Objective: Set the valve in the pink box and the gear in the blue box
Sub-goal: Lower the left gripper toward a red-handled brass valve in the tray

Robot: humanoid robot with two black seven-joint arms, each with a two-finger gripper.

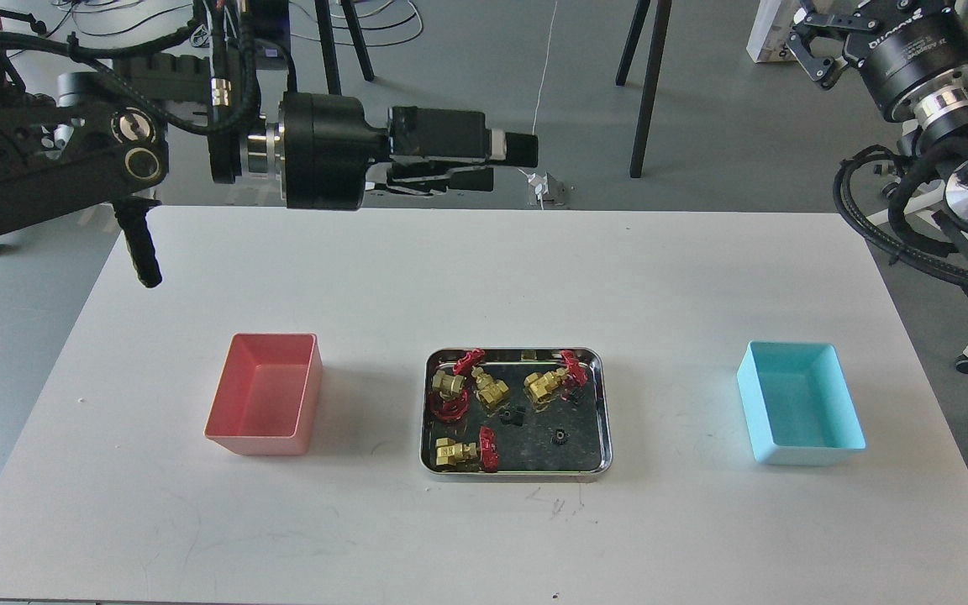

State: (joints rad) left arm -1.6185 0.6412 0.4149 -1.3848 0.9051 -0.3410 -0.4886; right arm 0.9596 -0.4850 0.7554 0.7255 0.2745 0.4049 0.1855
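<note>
nothing sorted yet: valves (491, 390) and gears (560, 436) lie in the tray (518, 467), between the empty pink box (236, 424) left and blue box (803, 452) right. my left fingers (511, 160) hover far off, state unclear; right fingers (816, 42) too. next, i'd descend on a valve.

Four brass valves (491, 391) and a few black gears (560, 437) lie in the tray (597, 412), between pink box (265, 406) and blue box (799, 402).
</note>
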